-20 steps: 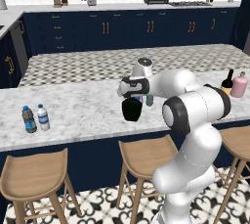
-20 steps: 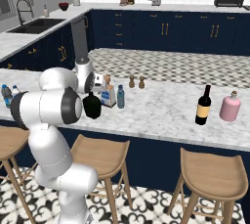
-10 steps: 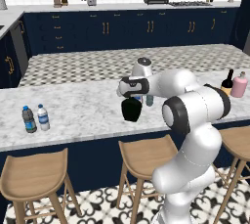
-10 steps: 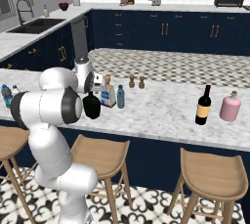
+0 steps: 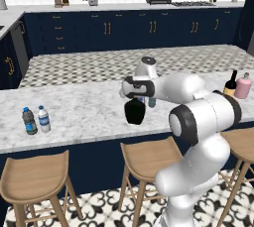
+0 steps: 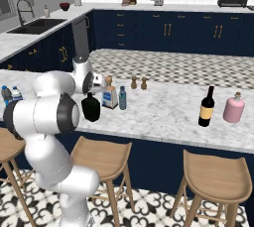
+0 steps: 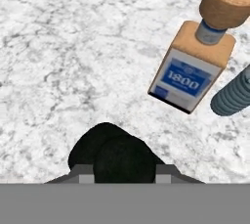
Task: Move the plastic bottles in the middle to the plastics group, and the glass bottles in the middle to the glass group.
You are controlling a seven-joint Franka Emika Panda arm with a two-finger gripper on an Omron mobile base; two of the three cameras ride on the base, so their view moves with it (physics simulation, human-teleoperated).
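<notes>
claw (image 7: 124, 169): closed tight on the neck of the black flask (image 5: 134, 112)
black flask: right under the claw – held by it, tilted a little, neck pointing up

The left base view looks forward and down from behind the arm's left side, over the marble counter (image 5: 74, 107) toward the rear cabinets. The right base view covers the same counter (image 6: 163, 117) from behind the arm's right side. Both share the black flask (image 5: 134, 112) (image 6: 91, 108) and the wine bottle (image 5: 230, 84) (image 6: 206, 107). The hand view looks steeply down, close above the flask (image 7: 117, 154) and the corked bottle (image 7: 193, 74).
</notes>
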